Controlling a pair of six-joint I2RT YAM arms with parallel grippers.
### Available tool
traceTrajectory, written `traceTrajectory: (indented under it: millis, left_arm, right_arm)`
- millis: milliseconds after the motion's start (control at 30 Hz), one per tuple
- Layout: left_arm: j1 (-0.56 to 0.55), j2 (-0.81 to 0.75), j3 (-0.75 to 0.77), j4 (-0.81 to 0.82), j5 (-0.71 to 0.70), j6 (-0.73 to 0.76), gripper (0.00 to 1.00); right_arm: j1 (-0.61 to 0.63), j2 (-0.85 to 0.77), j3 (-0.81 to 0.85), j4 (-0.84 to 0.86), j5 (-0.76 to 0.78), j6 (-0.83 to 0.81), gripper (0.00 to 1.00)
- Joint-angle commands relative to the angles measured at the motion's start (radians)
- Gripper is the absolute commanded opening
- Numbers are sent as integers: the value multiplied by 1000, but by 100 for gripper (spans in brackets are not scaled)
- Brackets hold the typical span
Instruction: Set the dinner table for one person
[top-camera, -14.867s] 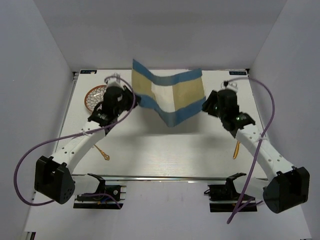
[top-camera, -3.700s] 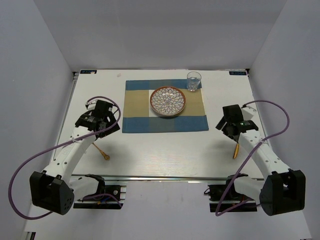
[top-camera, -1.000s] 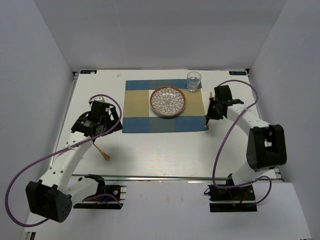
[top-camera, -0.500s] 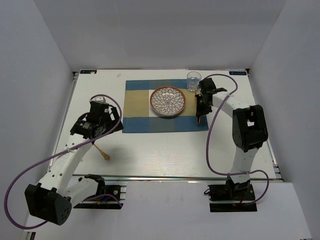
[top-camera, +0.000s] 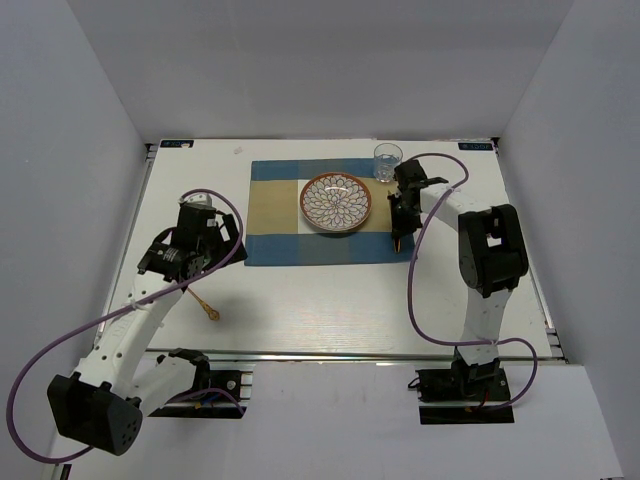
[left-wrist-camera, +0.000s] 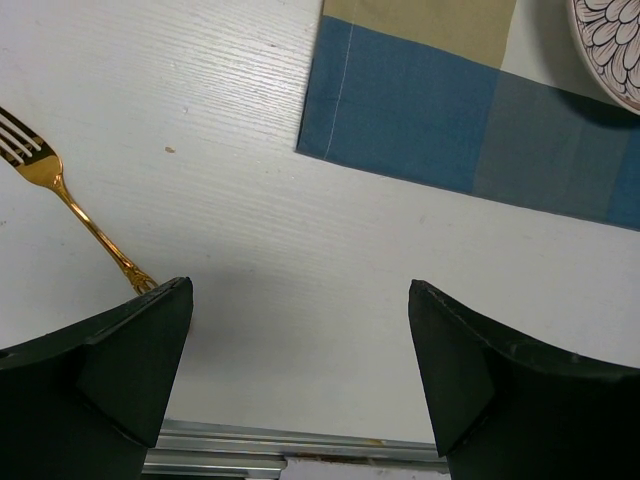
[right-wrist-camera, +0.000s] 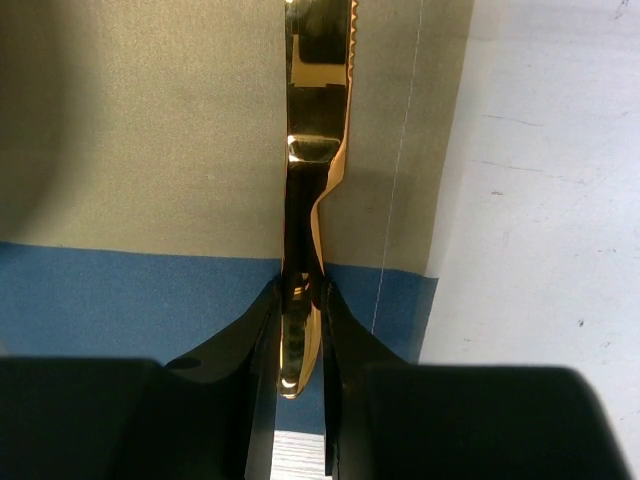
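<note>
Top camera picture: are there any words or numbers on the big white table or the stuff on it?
Nothing can be read.
Small blue sticker at the far left corner of the large white rectangular table: too small to read.
Small blue sticker at the far right corner: too small to read.
Round flower-patterned plate, clear drinking glass, blue-and-tan cloth placemat, gold metal knife: no writing seen.

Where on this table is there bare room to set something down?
Free: the table strip between placemat and front rail, right of the fork; also the far-left corner. Crowded: the placemat's middle and right end, with plate, glass and right gripper holding the knife.
</note>
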Motion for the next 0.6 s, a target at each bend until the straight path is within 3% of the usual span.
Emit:
traceTrajectory:
  millis: [0, 33, 67, 133, 167, 200, 267, 300, 467, 567]
  left_arm:
    - [-3, -19, -9, 25, 10, 9, 98]
    - [-3, -16, -9, 25, 8, 9, 98]
    - [-3, -16, -9, 25, 10, 9, 98]
    - [-3, -16, -11, 26, 10, 7, 98]
    - [-3, -15, -11, 25, 10, 7, 98]
    - [-3, -16, -12, 26, 12, 7, 98]
    - [-3, -16, -12, 29, 12, 7, 98]
    - [-3, -16, -14, 28, 8, 6, 98]
    - [10, 2, -17, 20, -24, -42, 98]
    - [19, 112, 18, -66, -216, -131, 98]
  right_arm:
    - [1, -8, 23, 1, 25, -7, 7]
    - [2, -10, 24, 0, 29, -9, 16]
    - [1, -16, 23, -2, 29, -12, 37]
    - [1, -27, 21, -3, 23, -16, 53]
    - [1, -39, 23, -8, 17, -16, 56]
    - [2, -48, 23, -5, -3, -16, 68]
    - [1, -91, 23, -5, -21, -15, 75]
    - [1, -106, 17, -5, -49, -9, 89]
    - [6, -311, -57, 62, -170, 0, 89]
    - [7, -472, -173, 139, -233, 30, 89]
